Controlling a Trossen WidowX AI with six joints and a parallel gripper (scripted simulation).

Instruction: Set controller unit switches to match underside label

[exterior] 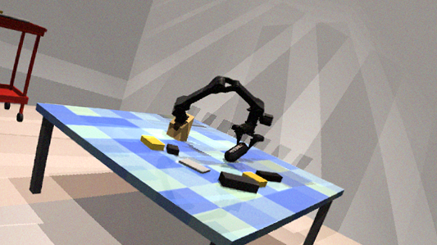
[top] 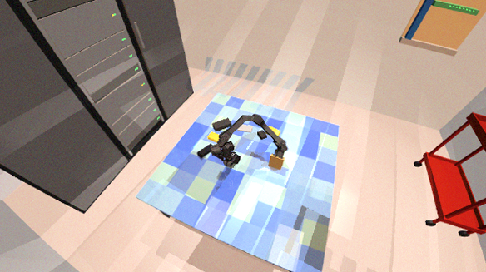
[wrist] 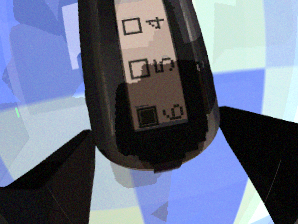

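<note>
Arching over the bench [exterior: 78, 121] from its tan base [exterior: 180, 128], the arm [exterior: 226, 88] points its gripper [exterior: 244, 142] down at centre frame, clamped on the tilted controller unit [exterior: 236, 152], label [wrist: 148, 50] facing the wrist camera.

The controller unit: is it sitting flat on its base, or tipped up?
Tipped up. The gripper holds the controller unit tilted, one end low toward the table, and the wrist view shows its underside label.
</note>
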